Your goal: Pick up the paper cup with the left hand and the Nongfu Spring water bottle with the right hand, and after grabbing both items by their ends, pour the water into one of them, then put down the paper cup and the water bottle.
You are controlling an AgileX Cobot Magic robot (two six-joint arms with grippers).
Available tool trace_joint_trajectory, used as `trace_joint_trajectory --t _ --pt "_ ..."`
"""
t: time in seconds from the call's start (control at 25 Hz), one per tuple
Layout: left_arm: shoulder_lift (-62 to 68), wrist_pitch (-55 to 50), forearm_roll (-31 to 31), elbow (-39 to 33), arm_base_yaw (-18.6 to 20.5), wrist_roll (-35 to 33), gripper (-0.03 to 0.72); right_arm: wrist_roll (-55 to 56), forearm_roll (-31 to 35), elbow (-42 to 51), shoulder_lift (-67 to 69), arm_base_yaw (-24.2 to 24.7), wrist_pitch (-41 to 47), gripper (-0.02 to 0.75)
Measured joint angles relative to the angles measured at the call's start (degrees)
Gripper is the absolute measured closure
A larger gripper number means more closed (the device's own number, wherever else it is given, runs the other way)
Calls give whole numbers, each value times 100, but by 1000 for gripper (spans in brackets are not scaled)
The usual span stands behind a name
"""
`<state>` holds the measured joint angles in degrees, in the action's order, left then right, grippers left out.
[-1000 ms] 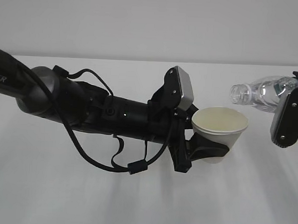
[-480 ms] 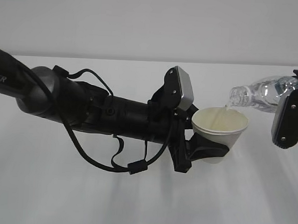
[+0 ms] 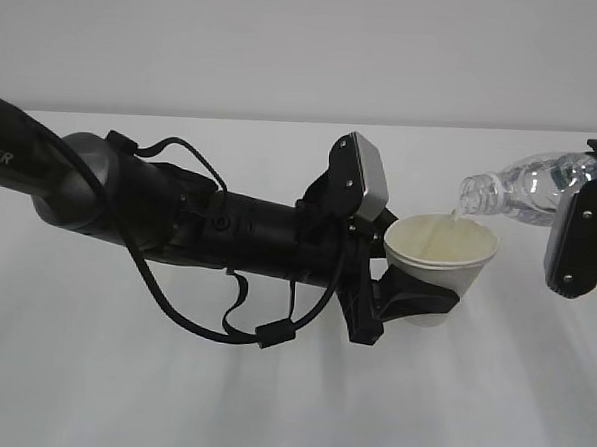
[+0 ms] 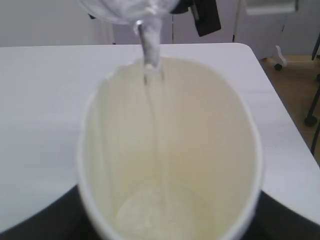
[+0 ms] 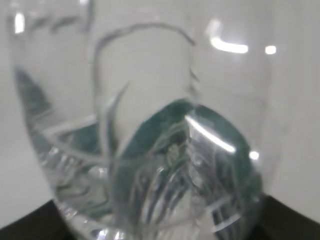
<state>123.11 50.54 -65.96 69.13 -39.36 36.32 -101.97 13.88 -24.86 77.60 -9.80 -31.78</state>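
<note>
The left end effector (image 3: pixel 415 295) is clamped around the lower body of the paper cup (image 3: pixel 442 261), holding it upright above the tabletop (image 3: pixel 269 402) with its mouth facing up. Gripping low keeps the rim free, so nothing blocks the incoming stream.

The right end effector (image 3: pixel 578 238) holds the water bottle (image 3: pixel 521 187) by its base end, the fingers pressed against the plastic (the right wrist view shows only the clear ribbed base and the green label, close up). The bottle is tilted slightly past level, neck lower than base, with its open mouth just above the far rim of the cup. Holding the base end leaves the neck clear to reach over the cup.

A thin stream of water (image 4: pixel 150 50) runs from the bottle mouth, meets the inner wall near the rim and slides down to the bottom, where a shallow pool is forming. Aiming at the wall rather than the centre probably limits splashing.

The pour appears to be in its early part. Both items remain lifted; setting them down is not yet done.
</note>
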Motion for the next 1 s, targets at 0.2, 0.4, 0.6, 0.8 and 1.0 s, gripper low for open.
trace_joint_trajectory --t 0.2,0.4,0.6,0.8,1.0 --pt "0 0 0 0 0 0 271 -9 0 0 0 0 0 307" --pt "0 0 0 0 0 0 271 -9 0 0 0 0 0 307" --pt "0 0 0 0 0 0 271 -9 4 0 0 0 -6 307" --pt "0 0 0 0 0 0 272 -105 4 0 0 0 -13 307" --pt "0 0 -10 0 0 0 273 -127 13 0 0 0 -27 307"
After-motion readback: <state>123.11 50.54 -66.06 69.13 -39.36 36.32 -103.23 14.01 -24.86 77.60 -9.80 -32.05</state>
